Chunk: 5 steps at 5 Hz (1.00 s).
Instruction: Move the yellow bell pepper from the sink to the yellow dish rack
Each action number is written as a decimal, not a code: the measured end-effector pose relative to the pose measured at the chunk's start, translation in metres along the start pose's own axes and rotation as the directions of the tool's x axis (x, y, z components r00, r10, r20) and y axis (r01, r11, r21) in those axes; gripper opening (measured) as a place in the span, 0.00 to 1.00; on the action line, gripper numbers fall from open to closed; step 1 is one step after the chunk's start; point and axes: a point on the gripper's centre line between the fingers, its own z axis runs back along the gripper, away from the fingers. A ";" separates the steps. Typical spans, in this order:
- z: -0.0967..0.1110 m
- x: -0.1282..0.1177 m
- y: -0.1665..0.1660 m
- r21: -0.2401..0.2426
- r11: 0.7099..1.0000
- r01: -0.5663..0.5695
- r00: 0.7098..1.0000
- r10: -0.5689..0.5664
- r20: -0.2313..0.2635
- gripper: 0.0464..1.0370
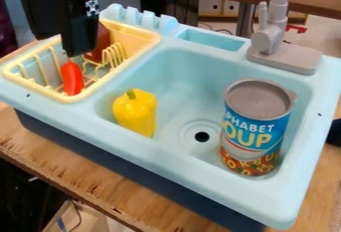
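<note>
The black gripper [79,42] hangs at the upper left over the yellow dish rack [148,41]. Just below it in the rack is a red-orange pepper-like thing [73,79], standing roughly upright; I cannot tell whether the two touch. A brownish-red thing [102,42] is partly hidden behind the gripper. In the light blue sink basin [193,69], a yellow bell pepper [136,112] with a green stem rests at the left, and a large soup can [256,129] stands upright at the right.
A grey faucet [271,39] rises from the sink's back right corner. The dark drain [202,136] lies between pepper and can. Light blue pegs [136,18] stand behind the rack, beside a shallow recess [212,40]. The sink sits on a wooden table [40,151].
</note>
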 end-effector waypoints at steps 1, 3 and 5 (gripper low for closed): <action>-0.005 0.000 -0.001 -0.010 1.000 -0.008 1.000 0.008 -0.021 0.97; -0.015 0.029 -0.036 -0.038 0.995 -0.094 0.995 0.095 0.028 0.97; -0.042 0.046 -0.031 -0.018 0.989 -0.149 0.988 0.149 -0.029 0.97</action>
